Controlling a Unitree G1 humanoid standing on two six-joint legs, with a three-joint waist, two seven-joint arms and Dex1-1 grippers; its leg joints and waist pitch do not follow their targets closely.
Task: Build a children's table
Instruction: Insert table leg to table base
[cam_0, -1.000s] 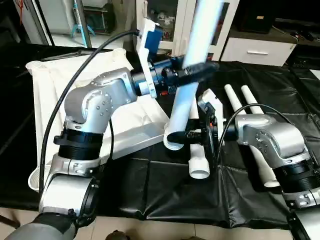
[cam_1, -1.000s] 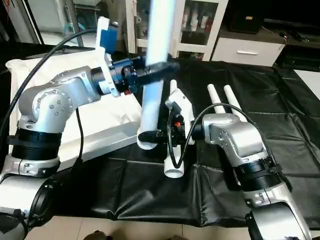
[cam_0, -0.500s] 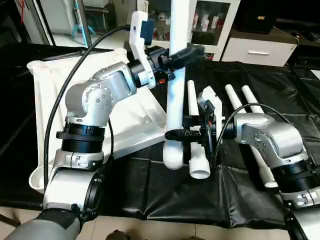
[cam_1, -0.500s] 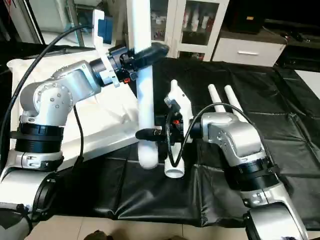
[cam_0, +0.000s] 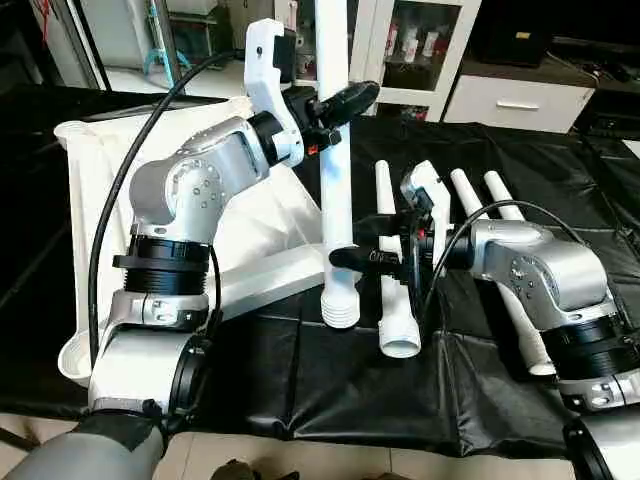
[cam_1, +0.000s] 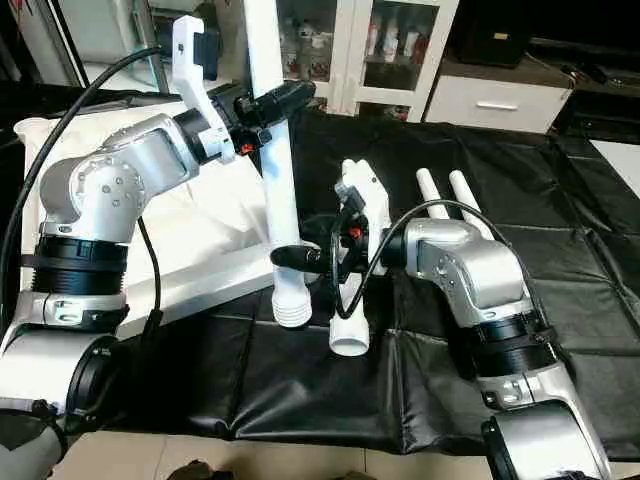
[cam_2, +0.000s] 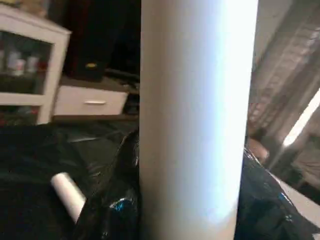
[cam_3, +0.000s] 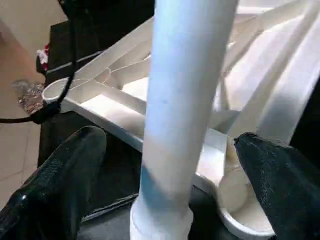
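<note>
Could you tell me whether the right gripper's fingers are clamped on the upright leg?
No. In the right wrist view the leg stands between the right gripper's fingers with clear gaps on both sides.

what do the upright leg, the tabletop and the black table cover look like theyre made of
Upright leg: looks like smooth white plastic tube, with a soft sheen along it and a ribbed lower end.
Tabletop: likely moulded white plastic, given the raised ribs and a round corner socket; fairly matte.
Black cover: thin pliable sheet, perhaps vinyl or coated fabric; it creases and folds and shows a dull shine.
</note>
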